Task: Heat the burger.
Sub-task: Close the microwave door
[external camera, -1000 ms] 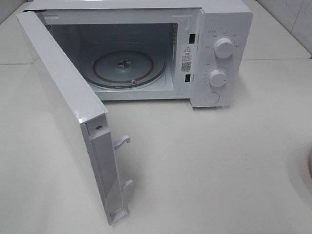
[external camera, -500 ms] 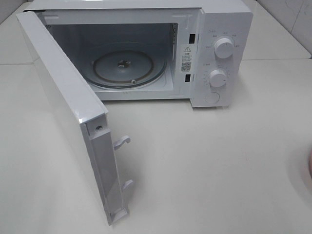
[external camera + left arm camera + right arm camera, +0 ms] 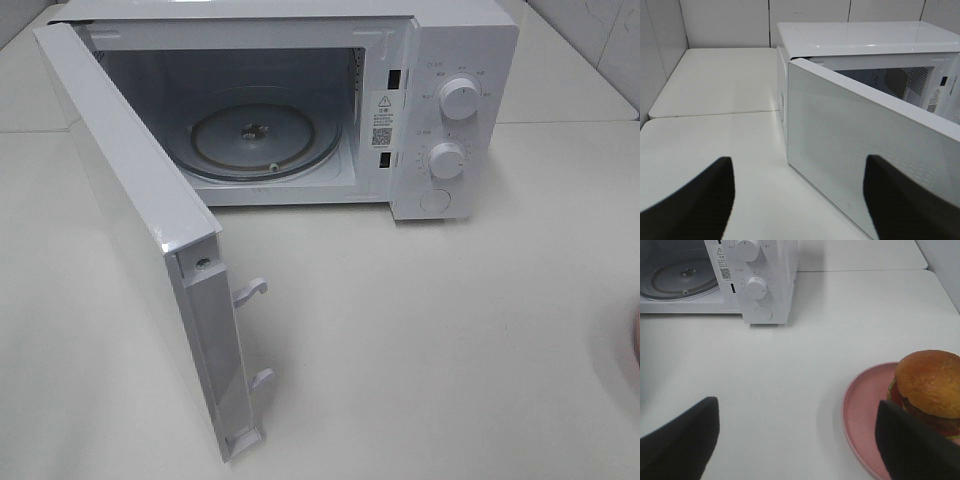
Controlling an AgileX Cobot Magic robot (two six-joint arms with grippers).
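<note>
The burger (image 3: 927,387), with a glossy orange-tan bun over red and brown layers, sits on a round pink plate (image 3: 865,410) in the right wrist view. My right gripper (image 3: 797,445) is open and empty, its one dark finger (image 3: 915,450) just in front of the plate and burger. The white microwave (image 3: 465,60) stands at the back of the table with its door (image 3: 130,200) swung wide open and a bare glass turntable (image 3: 262,135) inside. My left gripper (image 3: 800,200) is open and empty, facing the door's outer face (image 3: 850,145). Neither gripper shows in the exterior view.
Only a sliver of the pink plate (image 3: 636,340) shows at the right edge of the exterior view. Two round knobs (image 3: 459,98) sit on the microwave's right panel. The open door juts far out toward the table's front left. White tiled walls stand behind.
</note>
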